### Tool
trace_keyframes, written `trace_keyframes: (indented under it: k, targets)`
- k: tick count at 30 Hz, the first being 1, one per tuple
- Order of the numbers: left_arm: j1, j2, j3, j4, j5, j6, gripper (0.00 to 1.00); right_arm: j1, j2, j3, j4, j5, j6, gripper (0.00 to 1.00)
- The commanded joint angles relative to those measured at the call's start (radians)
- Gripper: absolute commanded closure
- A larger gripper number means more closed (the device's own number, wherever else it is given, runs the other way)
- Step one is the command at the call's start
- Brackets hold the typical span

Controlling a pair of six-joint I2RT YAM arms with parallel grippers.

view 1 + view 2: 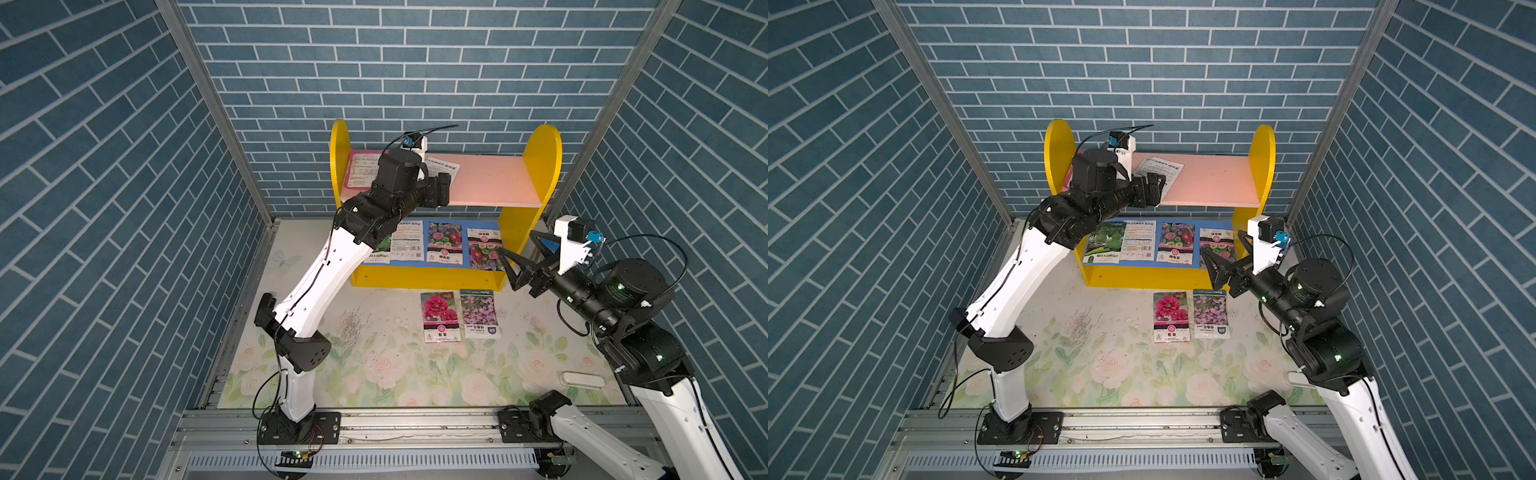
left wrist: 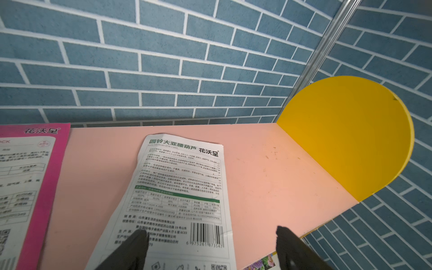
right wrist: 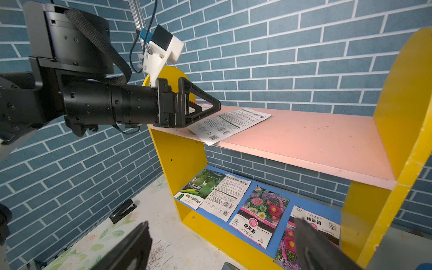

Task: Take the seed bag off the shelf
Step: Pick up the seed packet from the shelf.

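Step in hand: lining up for the grasp, nothing lifted yet.

- The shelf (image 1: 540,166) stands against the back wall. Your target looks to be the white seed bag (image 2: 182,187), which lies print side up on the pink upper board (image 2: 268,175). Its near corner hangs over the board's front edge.
- A pink-bordered packet (image 2: 28,175) lies beside it on the same board, apart from it.
- The left gripper (image 2: 210,236) hovers at the bag's near end with its jaws spread wide and holds nothing. One fingertip sits over the printed text, the other past the bag's side edge. You cannot tell from here whether either touches.
- The right gripper (image 1: 519,259) is also wide and empty. It waits by the right end of the blue lower board (image 3: 315,207).

Next move, as I judge it: bring the left jaws onto the overhanging end and close there. The bag is thin and flat, so it will likely slide or buckle unless you catch that free edge. Keep clear of the pink-bordered packet.
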Motion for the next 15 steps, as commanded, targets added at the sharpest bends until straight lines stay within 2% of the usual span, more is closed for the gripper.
trace_keyframes:
  k: [1, 6, 13, 15]
  targets:
    - [-0.004, -0.050, -0.008, 0.013, 0.010, -0.024, 0.08, 0.000, -0.010, 0.017, -0.008, 0.002, -0.011, 0.04]
    - [0.000, -0.148, -0.107, -0.010, 0.062, -0.127, 0.03, 0.000, -0.021, 0.013, 0.000, -0.006, 0.009, 0.04]
    - [0.003, -0.352, -0.435, 0.149, 0.214, -0.314, 0.00, 0.000, -0.032, 0.002, 0.027, -0.057, 0.025, 0.04]
    - [0.004, -0.398, -0.519, 0.204, 0.224, -0.355, 0.00, 0.000, -0.037, 0.002, 0.033, -0.076, 0.023, 0.04]
